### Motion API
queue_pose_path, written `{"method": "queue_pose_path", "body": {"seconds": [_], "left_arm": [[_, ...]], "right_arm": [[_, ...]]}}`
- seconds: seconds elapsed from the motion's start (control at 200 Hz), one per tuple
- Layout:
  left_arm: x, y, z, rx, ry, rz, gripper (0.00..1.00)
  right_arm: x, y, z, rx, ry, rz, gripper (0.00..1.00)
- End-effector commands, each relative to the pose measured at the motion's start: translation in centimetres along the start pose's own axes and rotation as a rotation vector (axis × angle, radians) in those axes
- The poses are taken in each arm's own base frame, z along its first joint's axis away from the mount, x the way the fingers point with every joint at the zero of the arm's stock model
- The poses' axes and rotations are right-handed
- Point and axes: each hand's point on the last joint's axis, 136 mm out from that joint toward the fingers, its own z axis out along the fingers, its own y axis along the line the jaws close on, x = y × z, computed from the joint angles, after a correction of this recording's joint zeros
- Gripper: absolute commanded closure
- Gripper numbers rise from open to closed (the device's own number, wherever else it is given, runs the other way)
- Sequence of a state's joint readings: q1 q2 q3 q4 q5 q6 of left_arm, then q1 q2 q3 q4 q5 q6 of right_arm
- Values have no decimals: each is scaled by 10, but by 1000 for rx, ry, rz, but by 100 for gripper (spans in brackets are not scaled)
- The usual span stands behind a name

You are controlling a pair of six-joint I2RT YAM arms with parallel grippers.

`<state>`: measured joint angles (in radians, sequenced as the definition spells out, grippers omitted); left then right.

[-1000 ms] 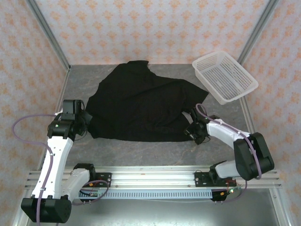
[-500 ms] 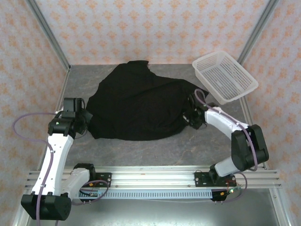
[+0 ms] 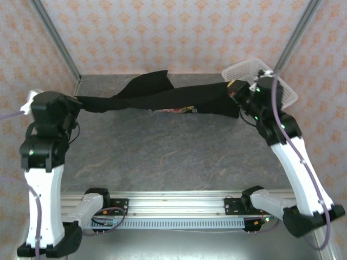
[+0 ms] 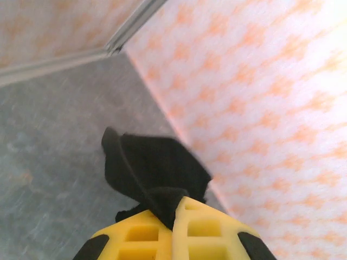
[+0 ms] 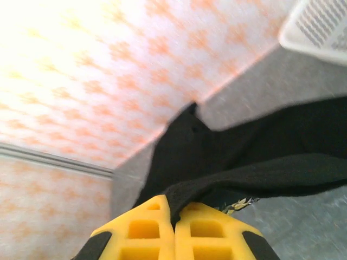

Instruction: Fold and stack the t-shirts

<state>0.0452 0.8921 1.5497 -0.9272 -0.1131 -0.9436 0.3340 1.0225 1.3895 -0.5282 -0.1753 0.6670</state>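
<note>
From above, the grey marbled desk (image 3: 173, 157) sits in a booth of pale wallpaper (image 3: 179, 32) with an orange floral motif, and a metal post (image 3: 54, 38) rises at each rear corner. A slotted aluminium rail (image 3: 173, 203) crosses the near edge, where both arms are bolted. The black t-shirt (image 3: 162, 97) hangs in the air as a long, sagging band toward the back of the desk. The left claw (image 3: 76, 103) pinches its left end and the right claw (image 3: 237, 93) its right end. One flap peaks up behind the band, and a sliver of pink-red print shows under its lower edge (near the middle). A white mesh basket (image 3: 245, 66) sits at the rear right, just behind the right claw.

In the left wrist view, the left claw (image 4: 173, 214) has its yellow fingers (image 4: 209, 227) pressed together on a fold of the t-shirt (image 4: 157, 168). The cloth bunches out ahead of them, above the grey desk (image 4: 49, 135). Wallpaper (image 4: 260, 108) fills the right side, and a metal post (image 4: 133, 24) lies across the top.

In the right wrist view, the right claw (image 5: 173, 208) is likewise clamped tight on the t-shirt (image 5: 260, 157), which stretches away to the right. A scrap of pale print peeks out below the black cloth. The basket (image 5: 320, 24) shows at the upper right over the desk (image 5: 303, 81), with wallpaper (image 5: 108, 65) beyond.
</note>
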Motion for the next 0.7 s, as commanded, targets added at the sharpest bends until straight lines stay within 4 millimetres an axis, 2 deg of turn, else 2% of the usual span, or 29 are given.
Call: {"method": "queue_pose_path", "body": {"seconds": [0.0,0.045,0.11,0.17,0.24,0.315,0.395,0.405,0.5,0.601,0.696], "left_arm": [[-54,-15,-62,114,-213,-40,100],[-67,-22,-79,157,-256,-58,100],[-80,-32,-92,193,-288,-86,100],[-83,-44,-89,212,-277,-98,100],[-77,-58,-69,213,-231,-98,100],[-64,-68,-34,175,-169,-83,100],[-49,-72,10,102,-107,-56,100],[-47,-73,15,96,-101,-49,100],[-35,-83,66,54,-48,8,100],[-35,-89,112,39,-17,19,100],[-52,-102,137,61,-30,22,100]], "right_arm": [[-26,28,-52,-130,-123,-29,100],[-31,36,-67,-157,-139,-24,100],[-36,47,-76,-189,-140,-23,100],[-38,55,-70,-210,-124,-15,100],[-35,61,-51,-218,-90,7,100],[-30,62,-16,-213,-42,42,100],[-21,56,32,-201,25,98,100],[-18,53,46,-196,46,106,100],[-11,46,107,-209,90,162,100],[-16,45,162,-231,113,185,100],[-33,57,199,-266,110,181,100]]}}
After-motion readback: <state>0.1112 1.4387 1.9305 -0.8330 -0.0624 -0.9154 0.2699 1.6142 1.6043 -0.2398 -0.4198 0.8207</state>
